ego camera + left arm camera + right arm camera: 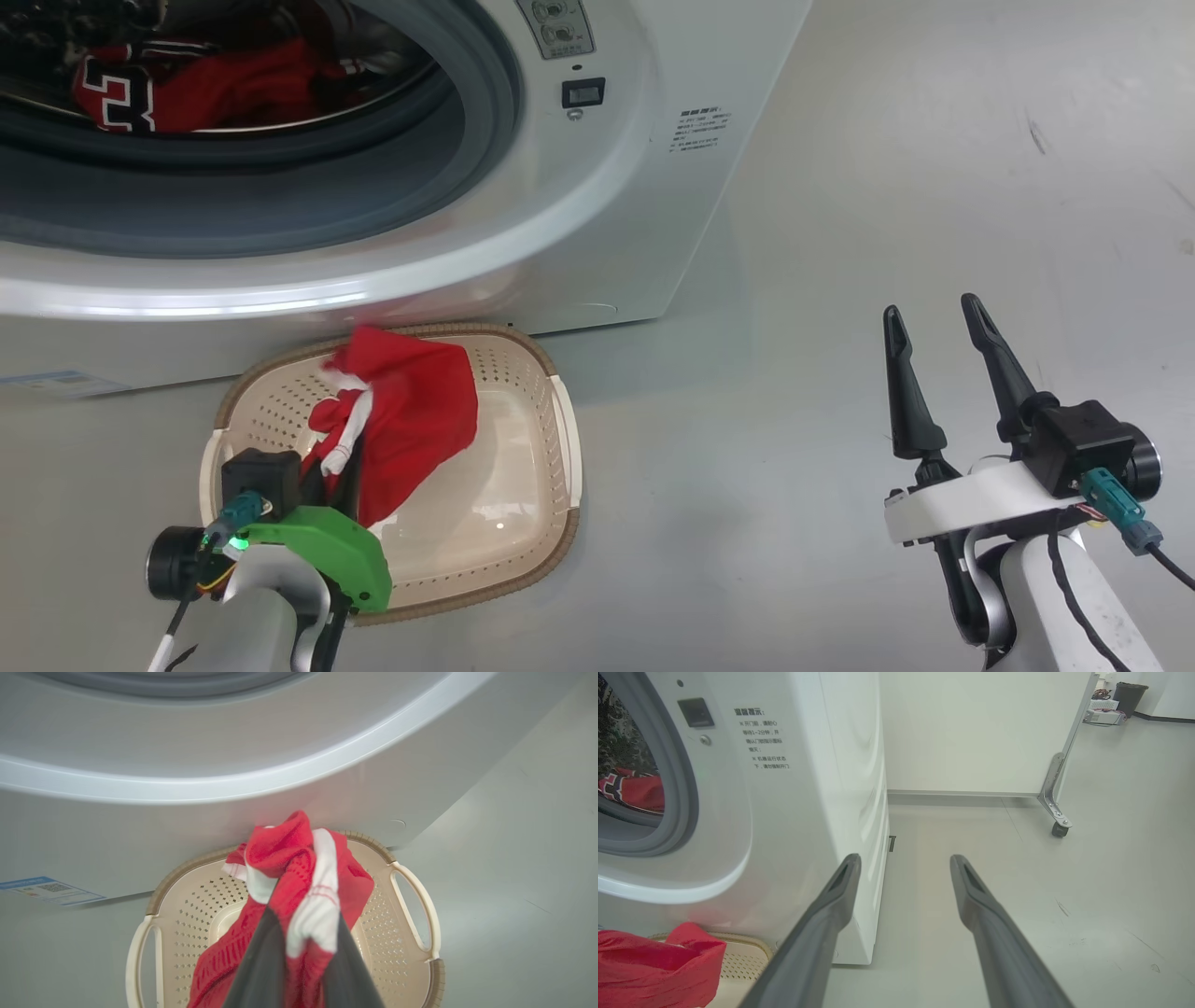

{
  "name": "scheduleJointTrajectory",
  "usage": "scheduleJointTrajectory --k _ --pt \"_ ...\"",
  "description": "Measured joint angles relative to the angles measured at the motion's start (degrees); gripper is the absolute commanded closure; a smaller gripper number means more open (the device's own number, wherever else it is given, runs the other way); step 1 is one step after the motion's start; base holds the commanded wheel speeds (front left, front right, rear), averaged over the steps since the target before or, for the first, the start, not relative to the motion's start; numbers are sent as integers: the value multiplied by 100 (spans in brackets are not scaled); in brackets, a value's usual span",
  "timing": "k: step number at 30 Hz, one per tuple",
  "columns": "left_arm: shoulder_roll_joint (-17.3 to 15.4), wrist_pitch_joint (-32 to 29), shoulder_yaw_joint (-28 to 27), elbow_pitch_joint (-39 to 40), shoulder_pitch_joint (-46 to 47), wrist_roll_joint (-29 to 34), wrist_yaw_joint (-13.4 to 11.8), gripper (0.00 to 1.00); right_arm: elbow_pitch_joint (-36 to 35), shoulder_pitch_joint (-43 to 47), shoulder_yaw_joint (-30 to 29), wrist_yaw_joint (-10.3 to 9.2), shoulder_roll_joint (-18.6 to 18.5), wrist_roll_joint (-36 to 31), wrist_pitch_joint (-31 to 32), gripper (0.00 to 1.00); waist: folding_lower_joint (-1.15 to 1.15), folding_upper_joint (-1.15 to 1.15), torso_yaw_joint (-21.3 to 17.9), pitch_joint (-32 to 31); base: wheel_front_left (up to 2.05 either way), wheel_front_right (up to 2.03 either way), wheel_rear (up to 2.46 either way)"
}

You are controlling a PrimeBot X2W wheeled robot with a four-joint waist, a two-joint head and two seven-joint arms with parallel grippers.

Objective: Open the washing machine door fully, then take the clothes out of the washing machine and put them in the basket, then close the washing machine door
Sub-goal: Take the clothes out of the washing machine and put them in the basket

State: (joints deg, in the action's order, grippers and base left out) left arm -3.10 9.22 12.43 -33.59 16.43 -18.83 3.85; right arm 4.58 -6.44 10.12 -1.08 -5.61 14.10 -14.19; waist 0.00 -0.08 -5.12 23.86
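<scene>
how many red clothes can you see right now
2. One red-and-white garment hangs over the basket, clamped in the jaws of the left gripper. One red jersey with numerals lies inside the washing machine. More may be hidden in its drum.

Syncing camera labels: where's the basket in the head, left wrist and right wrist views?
Head: basket lower left, on the floor before the machine.
Left wrist: basket bottom centre, both handles visible.
Right wrist: basket bottom left corner, partly behind red cloth.
Shared landmark: red garment hanging over it.
</scene>
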Motion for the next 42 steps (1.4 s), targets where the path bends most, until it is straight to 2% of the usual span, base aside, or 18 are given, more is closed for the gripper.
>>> scheduleJointTrajectory --k 5,6,7,8,15,25,37,42 --pt "13 -114 -68 -532 274 -120 47 100 14 -94 16 1 24 40 0 0 0 0 -127 118 0 0 0" --pt "20 -124 -80 -614 321 -133 49 55 20 -108 14 1 25 41 0 0 0 0 -152 135 0 0 0" --pt "25 -157 -83 -701 374 -154 51 16 22 -118 0 0 25 41 0 0 0 0 -175 153 0 0 0" --pt "30 -166 -67 -793 433 -158 52 0 26 -124 -26 -1 26 42 0 0 0 0 -191 171 0 0 0" --pt "45 -131 -75 -1170 691 -191 100 0 77 -130 -89 -15 32 49 0 0 0 0 -222 209 0 0 0" --pt "42 356 -102 -1271 743 -164 104 0 170 -130 -188 -54 5 48 -2 0 0 0 -56 42 0 0 0" --pt "43 523 -269 -594 730 -5 -25 0 353 -11 -199 -51 -94 20 -9 0 0 0 282 -457 0 0 0" --pt "31 522 -305 -10 693 109 -112 0 428 100 -181 -49 -101 13 -9 0 0 0 416 -739 0 0 0"
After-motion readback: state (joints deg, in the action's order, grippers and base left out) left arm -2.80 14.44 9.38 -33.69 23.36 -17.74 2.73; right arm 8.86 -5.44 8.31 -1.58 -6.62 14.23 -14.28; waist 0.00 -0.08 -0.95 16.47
